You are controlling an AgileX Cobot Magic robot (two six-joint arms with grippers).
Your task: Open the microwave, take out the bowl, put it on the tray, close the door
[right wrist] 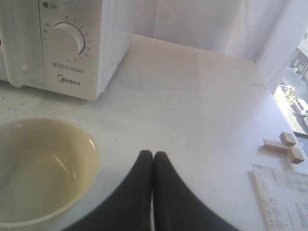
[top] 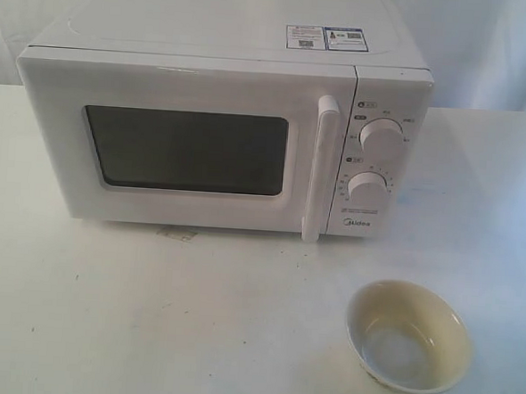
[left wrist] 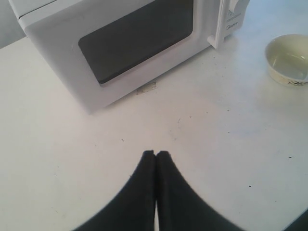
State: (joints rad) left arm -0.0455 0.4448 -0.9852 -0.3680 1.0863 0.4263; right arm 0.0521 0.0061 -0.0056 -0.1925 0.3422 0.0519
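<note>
Right gripper (right wrist: pixel 153 154): black jaws pressed together, holding nothing. Small round cream ceramic bowl (right wrist: pixel 43 168) stands upright on the white table (right wrist: pixel 192 96), just beside these jaws and not touching them. Left gripper (left wrist: pixel 155 154): jaws together, empty. Beyond both: boxy white Midea microwave (top: pixel 222 132), door (top: pixel 186 148) shut.

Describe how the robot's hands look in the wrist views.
The left hand and right hand look alike: two matte black fingers each, broad at the base, curving to narrow rounded tips. No cables or markings show.
</note>
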